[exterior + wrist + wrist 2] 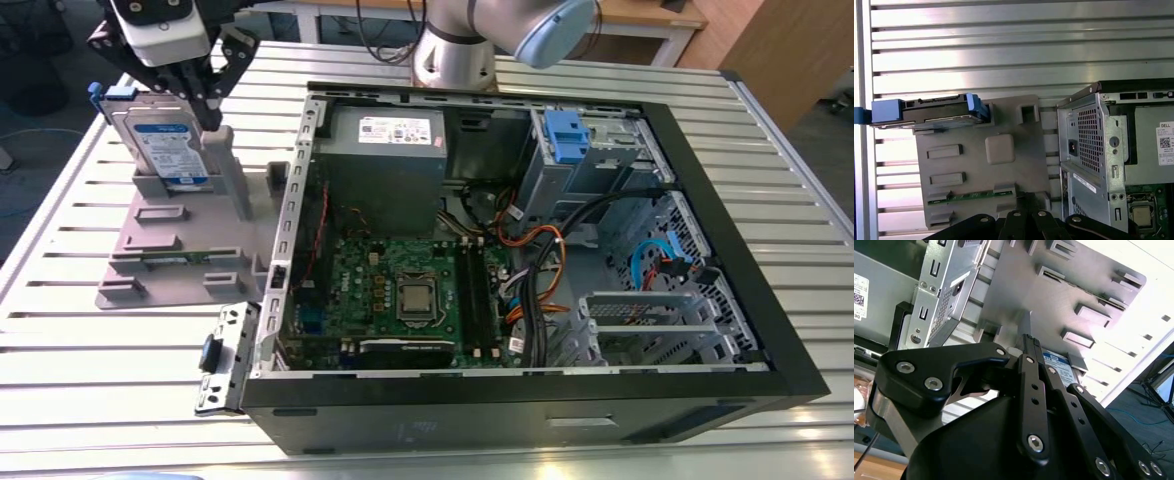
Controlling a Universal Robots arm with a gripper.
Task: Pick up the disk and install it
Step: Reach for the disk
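the disk [167,150], likely rigid, dense and shock-sensitive, stands on edge in the grey fixture [187,255]; clamp its flat faces; the gripper [198,100] is together, holding nothing.

Disk [167,150]: silver-grey drive with a white-and-blue label and a blue bracket round its edges. Stands upright on edge, upper left of the exterior view, on grey stand [187,245].

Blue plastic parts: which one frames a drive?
The one around the disk, upright on the grey stand; the blue clip inside the case has none.
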